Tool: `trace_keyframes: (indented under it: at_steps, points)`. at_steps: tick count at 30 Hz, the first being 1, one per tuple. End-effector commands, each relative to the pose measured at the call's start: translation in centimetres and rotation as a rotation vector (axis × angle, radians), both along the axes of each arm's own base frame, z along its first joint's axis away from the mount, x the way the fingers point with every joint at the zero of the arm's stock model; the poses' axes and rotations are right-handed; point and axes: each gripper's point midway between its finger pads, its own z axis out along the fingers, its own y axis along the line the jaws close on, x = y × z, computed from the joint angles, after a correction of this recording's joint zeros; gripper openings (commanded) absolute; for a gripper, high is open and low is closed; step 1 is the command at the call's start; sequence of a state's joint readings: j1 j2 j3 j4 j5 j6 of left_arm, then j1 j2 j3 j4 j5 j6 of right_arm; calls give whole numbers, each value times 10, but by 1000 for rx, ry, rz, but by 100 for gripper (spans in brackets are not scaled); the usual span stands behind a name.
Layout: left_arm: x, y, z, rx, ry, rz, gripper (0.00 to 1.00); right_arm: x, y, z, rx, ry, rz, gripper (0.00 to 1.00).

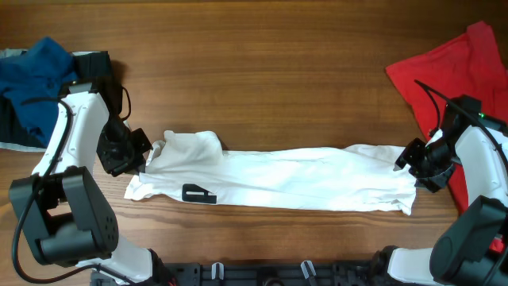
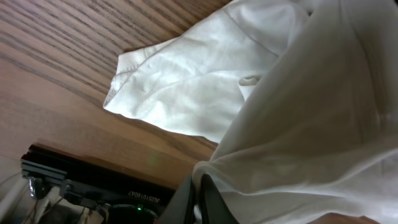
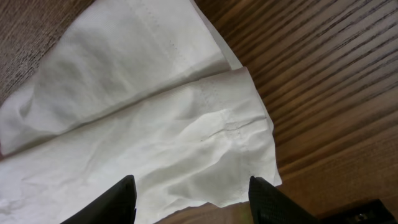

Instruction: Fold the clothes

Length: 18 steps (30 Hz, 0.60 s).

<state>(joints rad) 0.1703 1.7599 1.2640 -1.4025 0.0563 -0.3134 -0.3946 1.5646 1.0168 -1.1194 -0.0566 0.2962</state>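
Note:
The white T-shirt (image 1: 278, 179) lies folded into a long strip across the table's front, its small black label (image 1: 198, 194) near the left end. My left gripper (image 1: 145, 159) is shut on the shirt's left end; in the left wrist view the jaws (image 2: 200, 200) pinch white cloth (image 2: 298, 112) that drapes over them. My right gripper (image 1: 403, 164) is open just above the shirt's right end; in the right wrist view the fingers (image 3: 193, 193) straddle the white hem (image 3: 205, 143) without holding it. The red shirt (image 1: 452, 67) lies bunched at the far right.
A blue garment (image 1: 36, 75) is heaped at the far left, behind my left arm. The wooden table (image 1: 262, 71) stretches behind the shirt. A black rail (image 1: 262, 274) runs along the table's front edge.

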Motion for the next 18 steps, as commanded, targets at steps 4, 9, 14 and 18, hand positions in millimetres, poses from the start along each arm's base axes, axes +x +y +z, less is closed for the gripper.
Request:
trace_keyframes:
  at_steps: [4,9,14,18]
  points:
    - [-18,2,-9,16,57,15,23,0,1,1,7,-17,3,58]
    - [-12,4,-2,23,39,15,25,1,1,0,6,-19,3,58]
    - [20,5,22,40,-84,28,24,1,1,0,6,-19,3,58]
    - [51,-26,34,-67,-241,-5,26,1,0,0,5,-20,3,59]
